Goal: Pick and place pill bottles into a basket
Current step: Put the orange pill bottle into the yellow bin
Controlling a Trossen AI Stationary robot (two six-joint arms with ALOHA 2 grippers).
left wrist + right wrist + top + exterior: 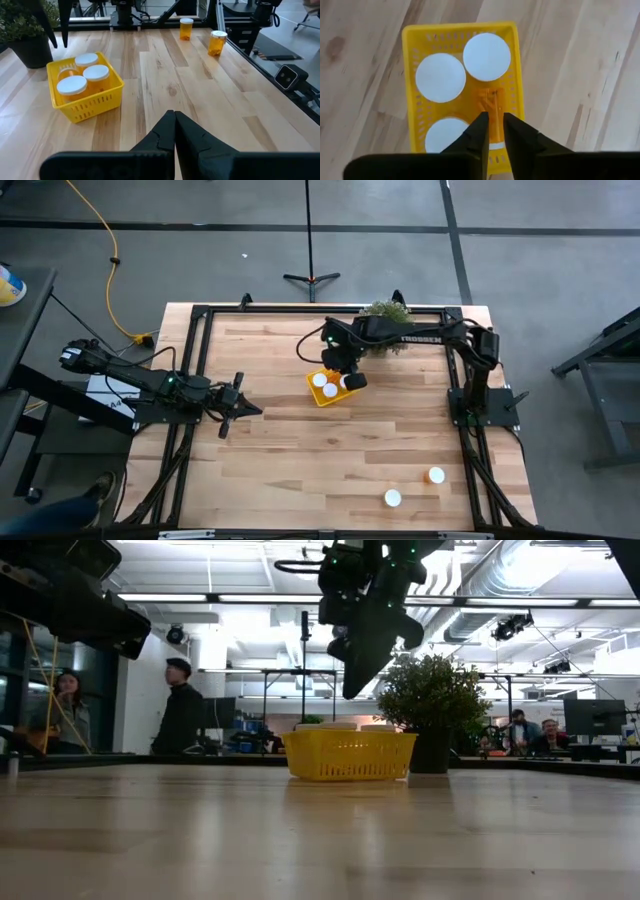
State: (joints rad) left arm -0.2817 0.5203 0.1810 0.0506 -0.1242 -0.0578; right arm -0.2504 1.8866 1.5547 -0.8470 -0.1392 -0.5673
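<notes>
Over on the left side of the table the left gripper [240, 409] waits well above the wood, its two fingers slightly apart with nothing between them. Moving across, the yellow basket [314, 396] sits near the middle of the table, just beside a potted plant [432, 700]. Three pill bottles [85, 75] stand upright inside it, white caps up. The right gripper [493, 131] hangs directly above the basket, clear of its rim, fingers a narrow gap apart; through that gap I see orange, but I cannot tell whether they are pinching a bottle or only framing one that lies below. Farther right, near the front corner, two more pill bottles [413, 487] stand well apart from the basket. These look light and rigid, with smooth plastic bodies that could slip or tip if nudged, so I would take each around the middle of the orange body, just under the cap, squarely from above.
</notes>
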